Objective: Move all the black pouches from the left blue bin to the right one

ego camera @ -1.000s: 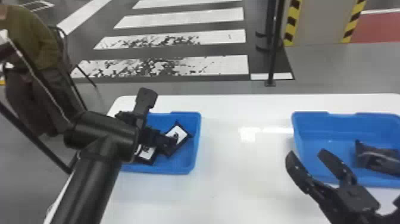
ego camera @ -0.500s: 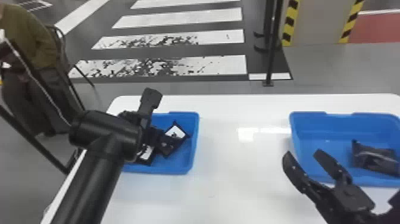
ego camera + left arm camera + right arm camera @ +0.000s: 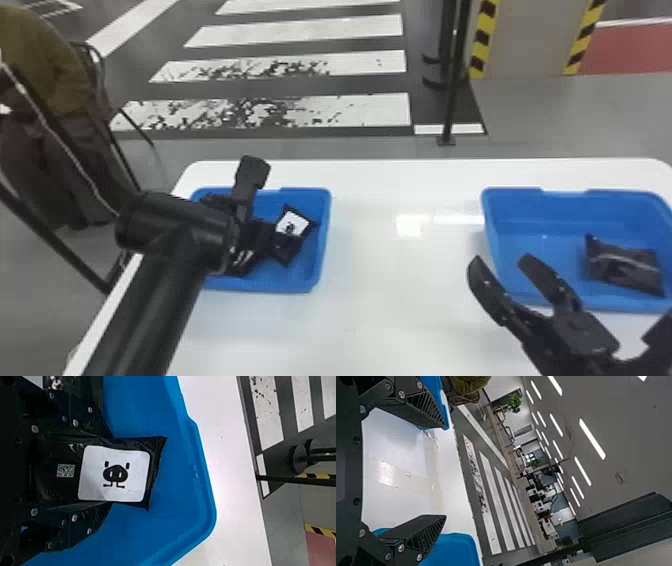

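Head cam: the left arm (image 3: 160, 300) blocks part of the left bin (image 3: 322, 240), where the left claw (image 3: 262, 237) is down at the pouches, while one crinkly pouch (image 3: 625, 265) sits in the right bin (image 3: 525, 225). Left wrist: shiny black pouch (image 3: 156, 455), white pig label (image 3: 91, 473) up, in smooth blue plastic, can't tell if it's gripped tbh. Right wrist: right claw's (image 3: 501, 259) ribbed fingers (image 3: 421, 536) are wide apart, glossy white table (image 3: 407, 467) behind.

On the white desk (image 3: 400, 300), shiny black pouches (image 3: 292, 224) are lying in the left blue bin (image 3: 325, 215), another pouch (image 3: 625, 266) in the right blue bin (image 3: 532, 230).
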Robot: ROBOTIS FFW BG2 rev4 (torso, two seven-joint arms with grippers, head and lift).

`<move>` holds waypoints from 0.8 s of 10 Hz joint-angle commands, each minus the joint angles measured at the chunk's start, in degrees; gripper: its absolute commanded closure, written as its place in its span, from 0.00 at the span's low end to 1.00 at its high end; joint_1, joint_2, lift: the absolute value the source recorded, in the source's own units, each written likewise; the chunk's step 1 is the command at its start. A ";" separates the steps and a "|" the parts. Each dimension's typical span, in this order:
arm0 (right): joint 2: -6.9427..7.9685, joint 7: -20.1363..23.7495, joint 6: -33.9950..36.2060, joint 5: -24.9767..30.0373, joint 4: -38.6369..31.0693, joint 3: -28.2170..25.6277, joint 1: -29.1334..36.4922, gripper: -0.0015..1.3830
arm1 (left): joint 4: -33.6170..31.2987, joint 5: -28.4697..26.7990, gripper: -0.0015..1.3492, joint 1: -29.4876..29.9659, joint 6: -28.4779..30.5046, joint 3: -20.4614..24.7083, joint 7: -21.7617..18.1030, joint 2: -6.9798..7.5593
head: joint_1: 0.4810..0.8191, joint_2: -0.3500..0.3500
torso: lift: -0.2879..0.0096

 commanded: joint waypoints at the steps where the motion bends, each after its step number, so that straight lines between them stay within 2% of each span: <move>1: -0.09 0.10 0.39 -0.34 0.01 0.00 0.00 0.16 | 0.23 -0.35 0.86 0.27 -0.46 0.25 -0.02 -0.26 | 0.63 0.71 | 0.50; 3: -0.09 0.10 0.53 -1.03 0.01 0.00 0.42 0.17 | 0.09 -0.69 0.90 1.11 -3.55 1.05 -0.63 -0.26 | 0.63 0.72 | 0.50; 5: -0.09 0.19 0.95 -1.37 -0.13 0.00 0.70 0.17 | -3.99 0.45 0.90 3.22 -3.69 2.88 -1.69 0.09 | 0.63 0.72 | 0.50; 6: -0.17 0.19 1.51 -1.71 -0.13 0.00 0.84 0.17 | -7.08 0.91 0.90 4.91 -4.68 3.33 -2.21 0.44 | 0.63 0.72 | 0.50; 8: -0.17 0.54 1.93 -1.71 -0.69 0.00 0.99 0.17 | -17.91 3.65 0.90 11.38 -4.54 6.76 -2.92 0.44 | 0.63 0.71 | 0.50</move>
